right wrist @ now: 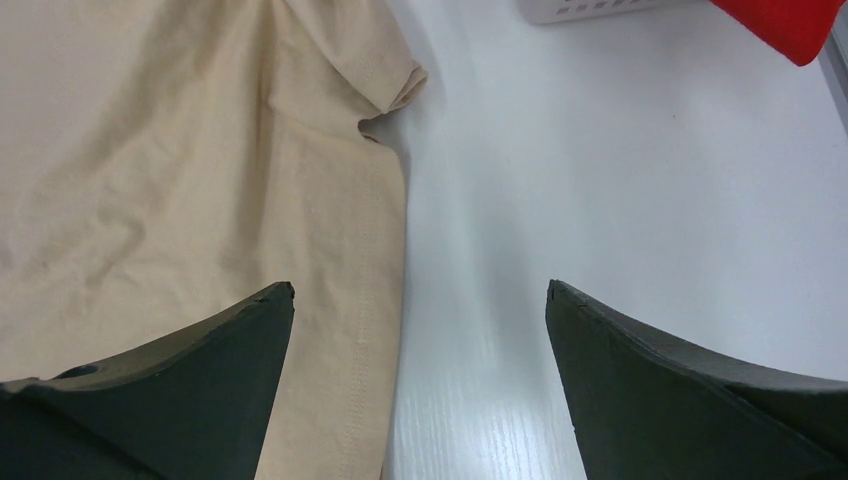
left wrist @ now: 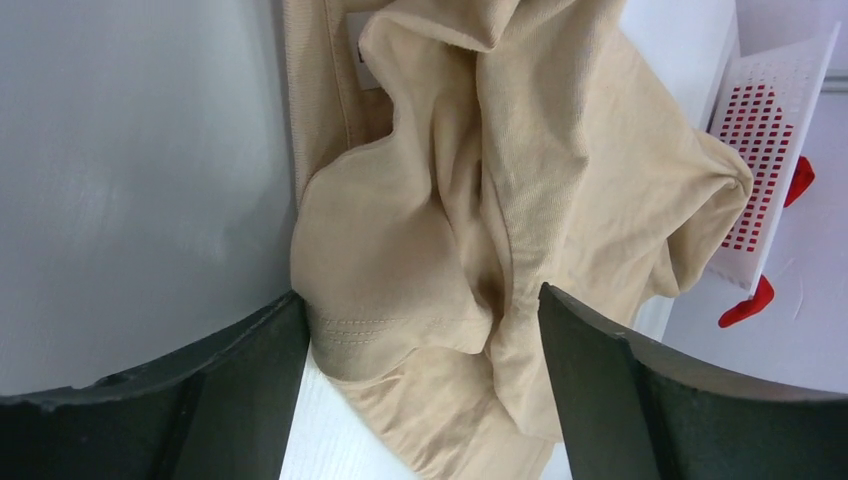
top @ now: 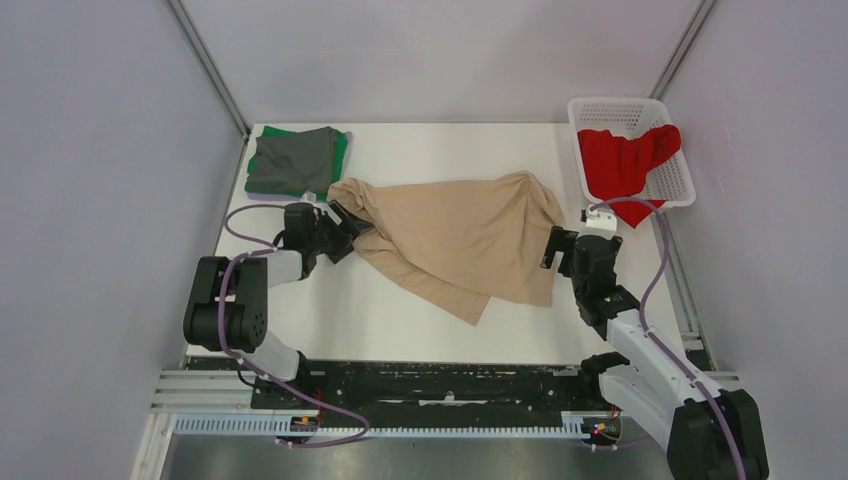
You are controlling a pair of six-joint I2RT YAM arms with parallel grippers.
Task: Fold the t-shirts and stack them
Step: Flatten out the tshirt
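3 shirts sit folded at 10 o'clock — grey shirt [top: 292,160] on green shirt [top: 342,150] on purple shirt. The beige shirt [top: 460,240] lies crumpled on the table [top: 330,310]; the red shirt [top: 615,165] waits in the basket [top: 612,101] at 2 o'clock. Left jaws and right jaws gape wide at the beige shirt's ends — holding nothing.

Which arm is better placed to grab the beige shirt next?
Left, probably. The open left gripper has a bunched fold of the beige shirt between its fingers, ready to close. The right gripper, also open, straddles the shirt's flat edge, with mostly bare table between its fingers.
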